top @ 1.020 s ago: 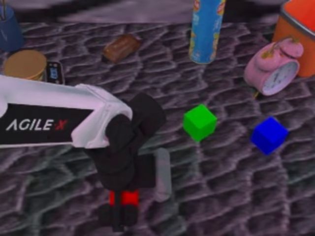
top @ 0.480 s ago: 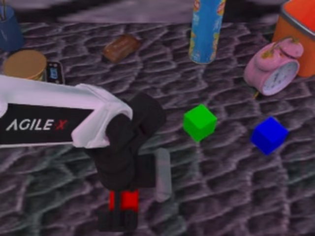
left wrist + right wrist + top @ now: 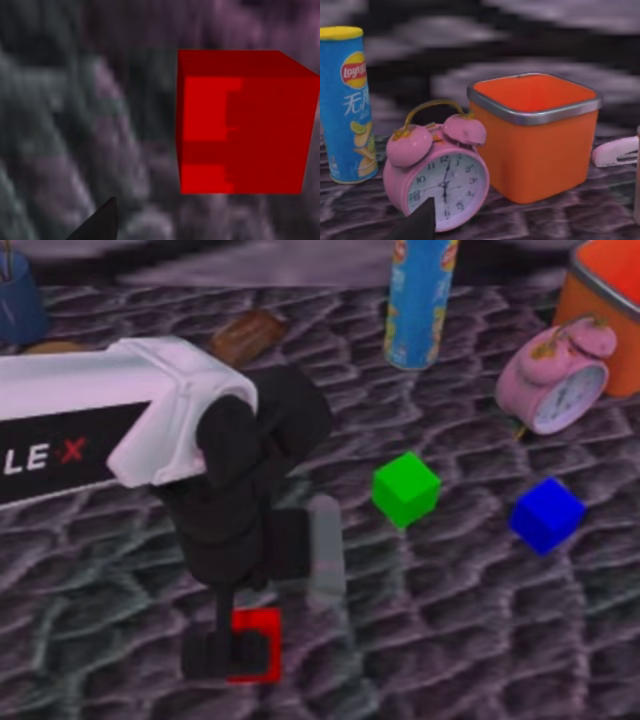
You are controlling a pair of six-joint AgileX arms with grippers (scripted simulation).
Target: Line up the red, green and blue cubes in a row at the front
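The left arm reaches in from the left side of the top view, its white link lying nearly level and its black wrist bending down toward the front of the surface. The left hand (image 3: 222,652) hangs low over the red cube (image 3: 262,623), at the cube's left part. Its fingers stand apart and do not press the cube's sides. In the left wrist view one dark fingertip (image 3: 100,225) shows clear of the cube. The right arm is outside the top view.
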